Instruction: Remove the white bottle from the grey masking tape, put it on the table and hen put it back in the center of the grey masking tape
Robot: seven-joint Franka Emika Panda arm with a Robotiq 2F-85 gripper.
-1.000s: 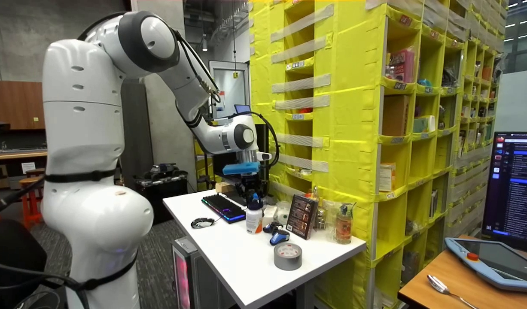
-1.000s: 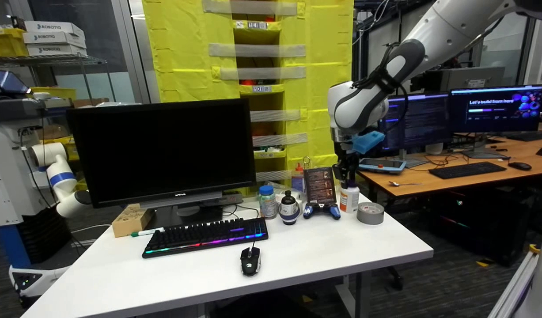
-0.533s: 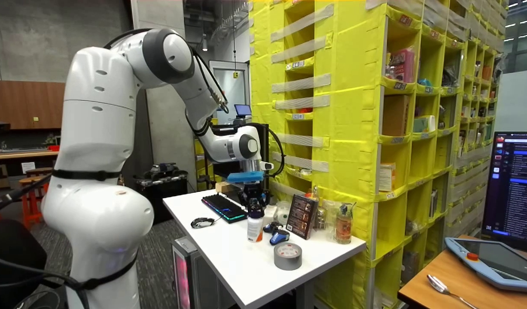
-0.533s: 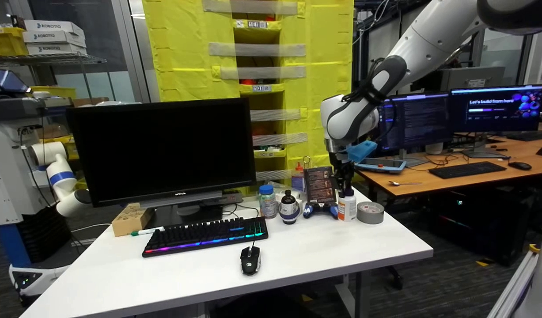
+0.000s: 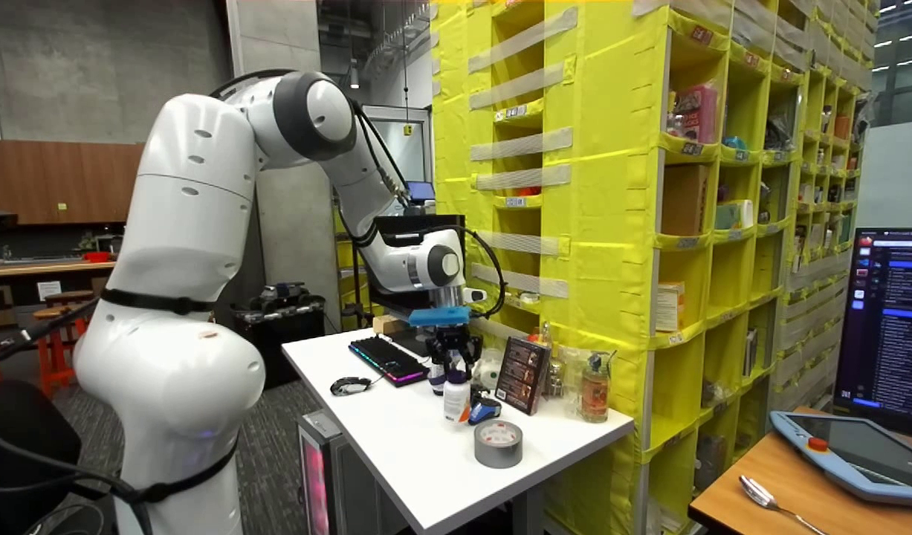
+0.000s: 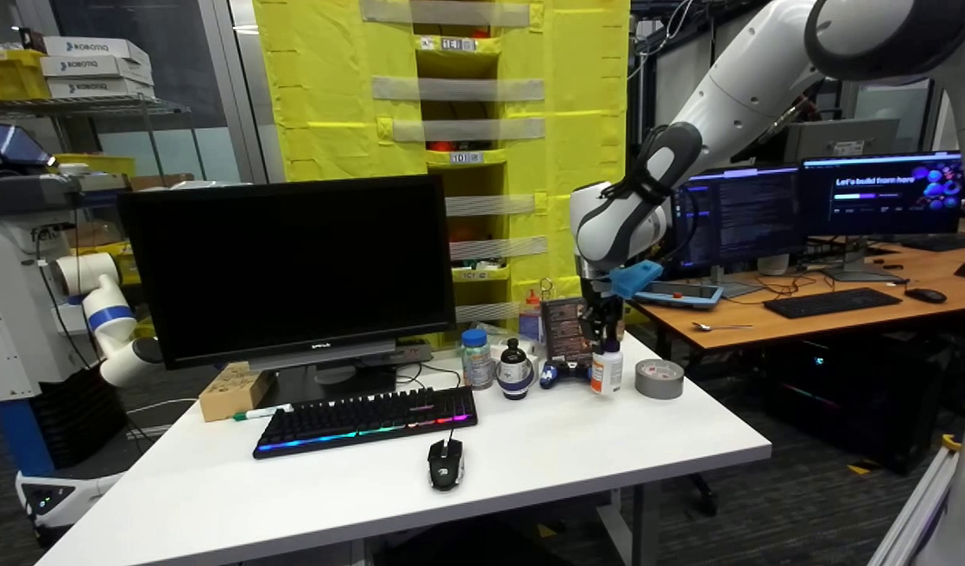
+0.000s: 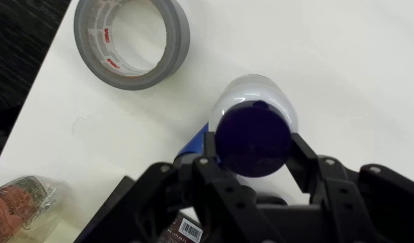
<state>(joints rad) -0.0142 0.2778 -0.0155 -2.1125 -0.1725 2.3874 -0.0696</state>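
The claw (image 7: 253, 145) pinches the dark purple cap (image 7: 252, 126) of the white bottle (image 7: 254, 87) from opposite sides. The white bottle is roughly upright over the counter (image 6: 576, 456); whether its base touches the surface, I cannot tell. It partly hides a blue game controller (image 5: 485, 409) in both exterior views. Near the white bottle but apart from it, the grey masking tape (image 7: 180, 44) lies flat, the counter's white top showing through its hole. A dark case (image 5: 522, 375) stands leaning back beyond the controller, with an amber bottle (image 5: 594, 394) near the counter's corner. Farther along, in an exterior view, a dark bottle (image 6: 514, 369) stands just beside a blue-lidded jar (image 6: 477, 362). Next comes a lit keyboard (image 6: 364, 418), a black mouse (image 6: 446, 465) in front of it and a large monitor (image 6: 293, 275) behind.
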